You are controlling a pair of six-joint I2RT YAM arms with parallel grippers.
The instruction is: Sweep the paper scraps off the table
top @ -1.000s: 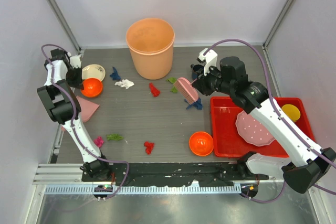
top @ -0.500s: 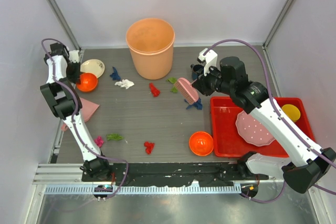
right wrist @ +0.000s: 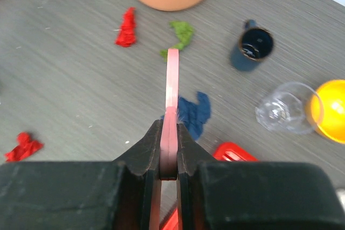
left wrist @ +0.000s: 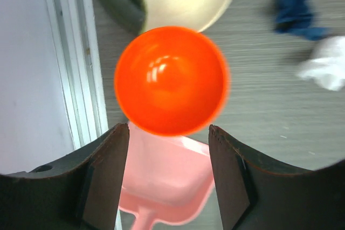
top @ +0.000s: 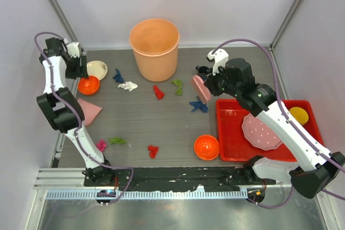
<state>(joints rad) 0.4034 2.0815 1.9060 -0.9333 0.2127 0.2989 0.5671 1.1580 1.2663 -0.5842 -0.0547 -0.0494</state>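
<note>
**A:** Although both arms have moved in the last second, the nearest paper scraps (top: 153,151) have not. A red one, a green one (top: 117,140) and a magenta one (top: 101,145) lie low in the overhead frame on the table (top: 151,125), where they were.

**B:** And mid-frame?

**A:** The right gripper (right wrist: 168,149), pinched tight on the pink brush (top: 200,89), has swung it up and toward the upper right. A second ago the brush was over the blue scrap (top: 198,105). That scrap now lies uncovered just below the brush, barely shifted.

**B:** So that was no sweeping stroke.

**A:** I judge so, since nothing is gathered yet. Further up the frame, red, green, white and another blue scrap sit near the foot of the orange bin (top: 154,47), unchanged.

**B:** The left arm?

**A:** It has drawn up into the upper left corner. The left gripper (left wrist: 168,133) hangs with fingers spread, holding nothing, above an orange bowl (left wrist: 171,87). The pink dustpan (left wrist: 167,181) lies just below the bowl in the wrist view, not picked up, so collecting must wait.
</note>
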